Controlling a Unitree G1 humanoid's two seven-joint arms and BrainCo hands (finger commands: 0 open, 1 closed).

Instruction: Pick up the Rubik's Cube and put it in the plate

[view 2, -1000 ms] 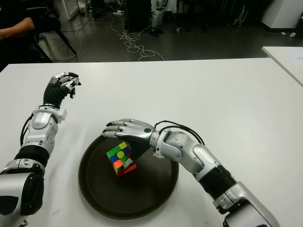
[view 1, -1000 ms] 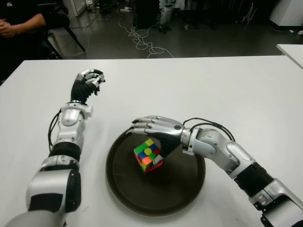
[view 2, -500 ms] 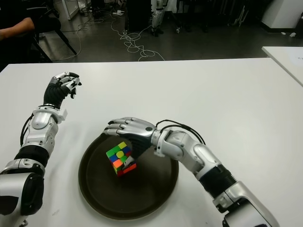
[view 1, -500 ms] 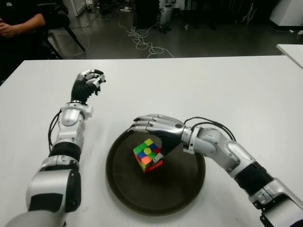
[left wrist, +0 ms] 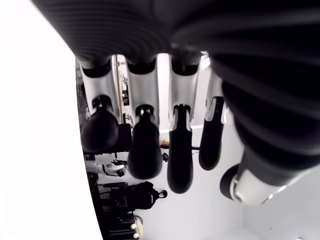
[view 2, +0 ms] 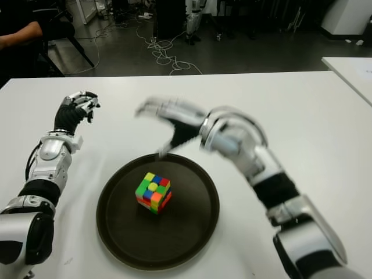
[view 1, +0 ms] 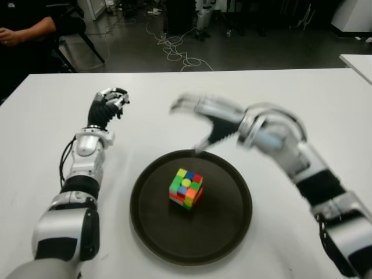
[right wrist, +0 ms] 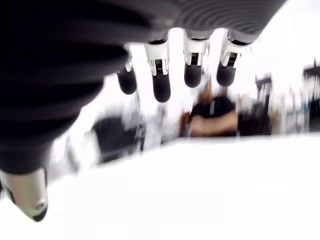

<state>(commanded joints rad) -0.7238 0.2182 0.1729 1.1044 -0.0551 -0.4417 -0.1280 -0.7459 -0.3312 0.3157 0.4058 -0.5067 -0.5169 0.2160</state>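
The Rubik's Cube (view 1: 186, 188) sits inside the dark round plate (view 1: 224, 226), a little left of its middle, with nothing touching it. My right hand (view 1: 200, 119) hovers above the plate's far rim, well clear of the cube. In the right wrist view its fingers (right wrist: 161, 85) are spread and hold nothing. My left hand (view 1: 108, 105) is at the far left of the white table (view 1: 314, 93), away from the plate, with its fingers (left wrist: 145, 150) curled on nothing.
A person in dark clothes sits at the far left behind the table (view 1: 26, 29). Cables lie on the floor beyond the table's far edge (view 1: 174, 49). A second white table's corner (view 1: 357, 61) is at the right.
My right hand has let go of the cube and risen back away from it, toward the plate's far rim. The cube now rests flat in the plate. The left hand has not moved.
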